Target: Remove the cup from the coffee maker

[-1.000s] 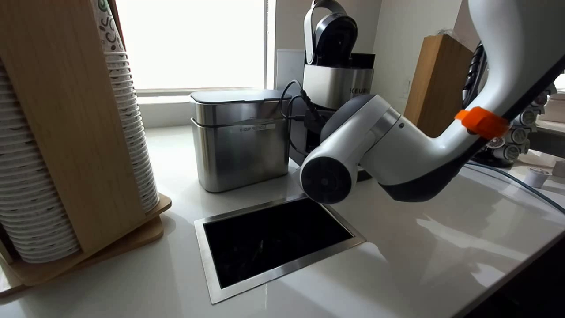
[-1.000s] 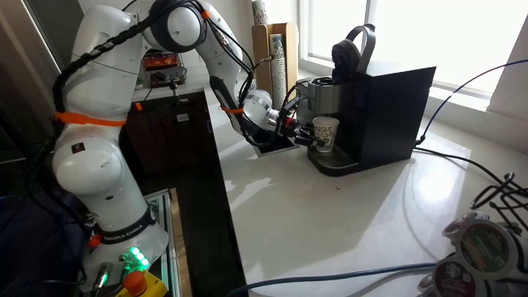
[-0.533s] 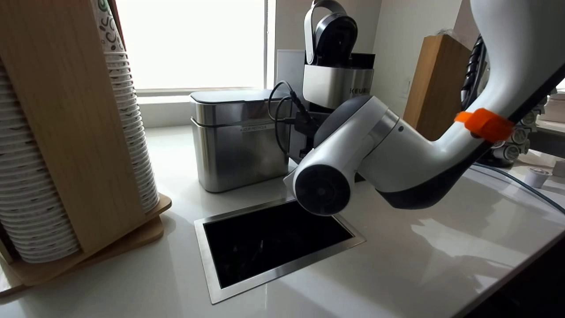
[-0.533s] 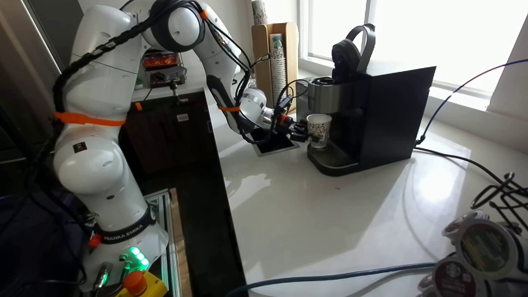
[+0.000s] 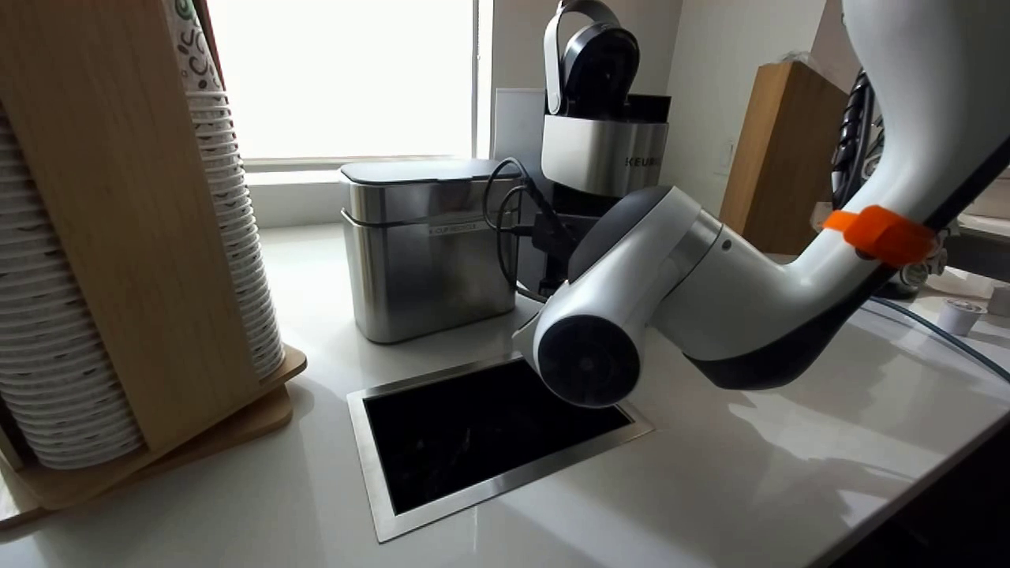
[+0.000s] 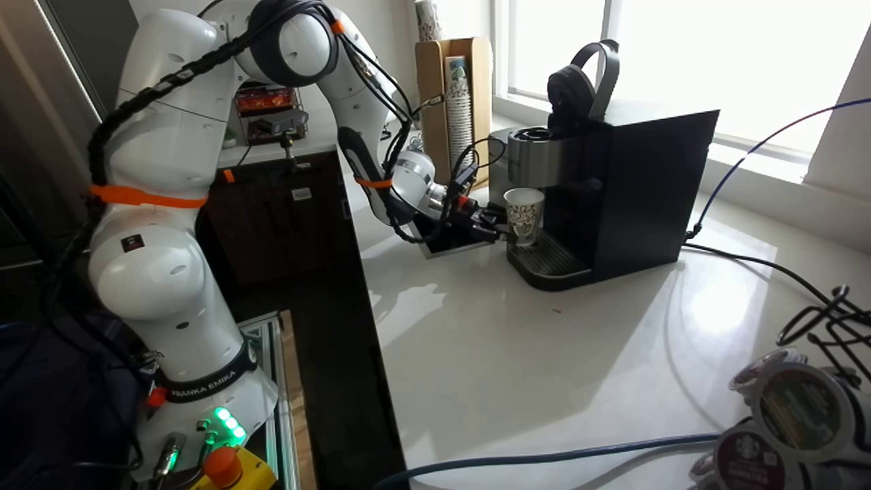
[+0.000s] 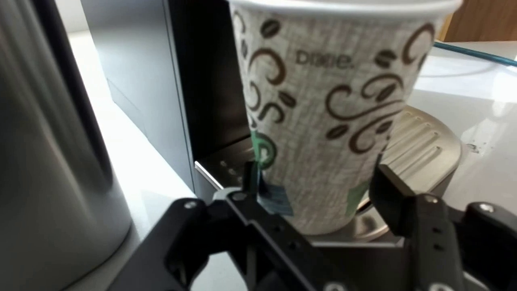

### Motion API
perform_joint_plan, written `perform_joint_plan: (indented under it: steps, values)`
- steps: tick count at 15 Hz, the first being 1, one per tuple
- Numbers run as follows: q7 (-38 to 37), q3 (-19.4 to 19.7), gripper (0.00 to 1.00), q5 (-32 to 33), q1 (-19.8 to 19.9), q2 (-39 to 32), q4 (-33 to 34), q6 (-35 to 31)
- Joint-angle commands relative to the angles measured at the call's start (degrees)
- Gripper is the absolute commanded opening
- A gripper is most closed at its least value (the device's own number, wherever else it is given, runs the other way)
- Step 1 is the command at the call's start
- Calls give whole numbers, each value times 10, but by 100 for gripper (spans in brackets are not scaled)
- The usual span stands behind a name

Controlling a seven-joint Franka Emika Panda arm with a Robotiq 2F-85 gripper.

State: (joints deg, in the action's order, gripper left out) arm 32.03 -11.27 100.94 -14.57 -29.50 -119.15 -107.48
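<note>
On the bench, the coffee maker stands toward the window-side edge, the metal-framed opening nearer the robot-side edge — the way out probably backs over it. The end effector, at the front of the drip tray, is clamped low on both sides of the upright cup, directly ahead of it — base resting or lifted, the views do not tell.

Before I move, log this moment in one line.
gripper: closed on cup | cup: roughly upright, at coffee maker drip tray | tray contact: unclear | removal: unfinished
</note>
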Motion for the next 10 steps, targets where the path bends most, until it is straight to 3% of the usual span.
perform_joint_plan:
  steps: [1,3,10]
  values:
    - [-23,5,40,5,1,12,-16,13]
    - [-25,7,35,5,2,13,-15,16]
    - [-23,7,42,6,2,6,-7,17]
